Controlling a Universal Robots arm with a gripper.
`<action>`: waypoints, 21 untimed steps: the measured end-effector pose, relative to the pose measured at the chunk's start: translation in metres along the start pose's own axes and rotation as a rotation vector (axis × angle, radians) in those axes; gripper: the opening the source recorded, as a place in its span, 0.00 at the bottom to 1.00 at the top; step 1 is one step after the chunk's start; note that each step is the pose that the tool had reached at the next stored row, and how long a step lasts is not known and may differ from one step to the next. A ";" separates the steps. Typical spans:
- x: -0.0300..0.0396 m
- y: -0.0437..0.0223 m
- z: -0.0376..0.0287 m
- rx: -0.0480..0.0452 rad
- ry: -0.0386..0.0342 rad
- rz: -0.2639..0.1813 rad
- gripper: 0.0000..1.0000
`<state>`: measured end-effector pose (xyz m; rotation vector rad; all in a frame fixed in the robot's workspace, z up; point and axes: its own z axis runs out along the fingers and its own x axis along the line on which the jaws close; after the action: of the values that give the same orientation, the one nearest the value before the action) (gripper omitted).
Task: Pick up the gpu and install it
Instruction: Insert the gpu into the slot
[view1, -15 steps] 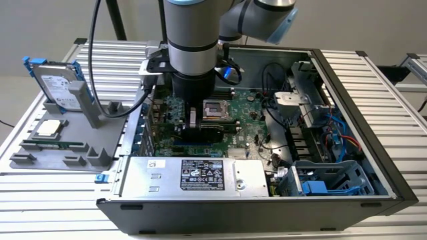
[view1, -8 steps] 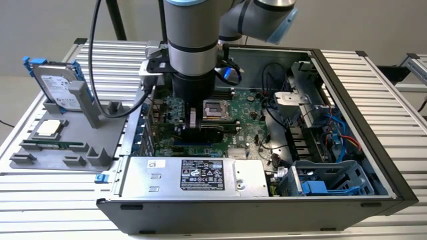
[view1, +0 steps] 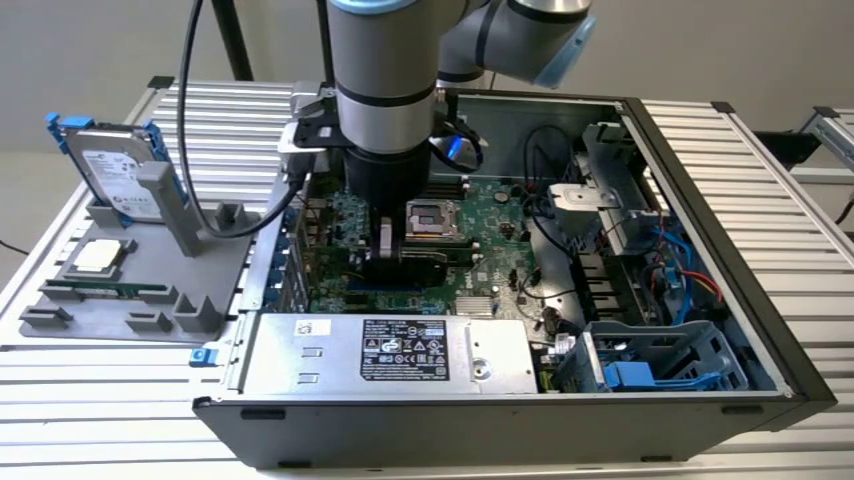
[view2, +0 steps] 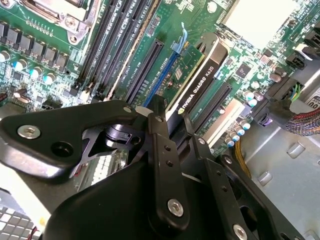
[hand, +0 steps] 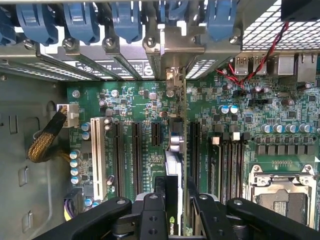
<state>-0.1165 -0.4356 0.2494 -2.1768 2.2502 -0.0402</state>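
- Black two-finger gripper (hand: 172, 212) clamped narrow on the flat green gpu card with black cooler (view2: 197, 82), held edge-down for slot entry.
- Gpu standing upright on the green motherboard (hand: 140, 107), in line with a long expansion slot (hand: 136, 155); full seating not discernible.
- Silver end bracket (hand: 172, 80) facing the case's rear slot openings, matching bracket to opening.

Gpu (view2: 197, 82) on edge over motherboard slot, black cooler face visible, possibly seated.

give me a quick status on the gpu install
End effector inside the open case, shut on the gpu. Card upright over the motherboard expansion slots, seating not confirmed. No obstruction seen around the slot.
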 end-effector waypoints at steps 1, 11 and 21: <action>0.0009 0.0000 0.0001 0.0000 -0.0009 0.000 0.00; 0.0037 -0.0001 0.0000 -0.0005 -0.0019 0.000 0.00; 0.0025 0.0000 0.0016 -0.0006 -0.0005 0.000 0.00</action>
<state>-0.1165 -0.4382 0.2479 -2.1770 2.2502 -0.0390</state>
